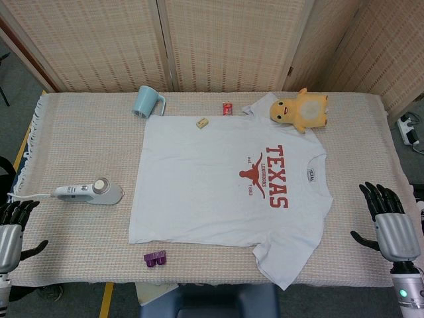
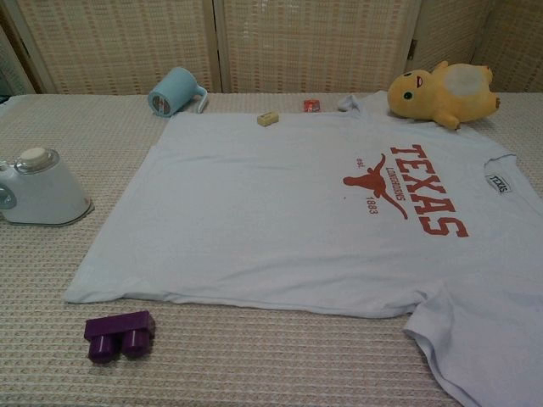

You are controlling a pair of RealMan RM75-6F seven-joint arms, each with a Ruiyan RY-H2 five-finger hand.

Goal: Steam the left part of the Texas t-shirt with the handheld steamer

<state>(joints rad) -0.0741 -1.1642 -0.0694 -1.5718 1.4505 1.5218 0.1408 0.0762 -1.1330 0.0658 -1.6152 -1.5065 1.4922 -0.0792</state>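
Note:
A white t-shirt [image 1: 212,179] with a red TEXAS longhorn print [image 1: 268,177] lies flat across the middle of the table, its hem toward the left; the chest view shows the t-shirt [image 2: 280,212] too. The white handheld steamer [image 1: 89,193] lies on the cloth left of the shirt, its cord running off the left edge; in the chest view the steamer [image 2: 42,188] sits at the far left. My left hand [image 1: 12,228] hovers at the table's near left corner, fingers apart and empty. My right hand [image 1: 391,225] is at the near right edge, fingers spread, holding nothing.
A light blue mug [image 1: 147,102] lies on its side at the back left. A yellow plush toy [image 1: 301,109] rests on the shirt's far sleeve. A small tan block [image 1: 203,122], a red item [image 1: 227,108] and a purple brick [image 1: 155,259] lie around the shirt.

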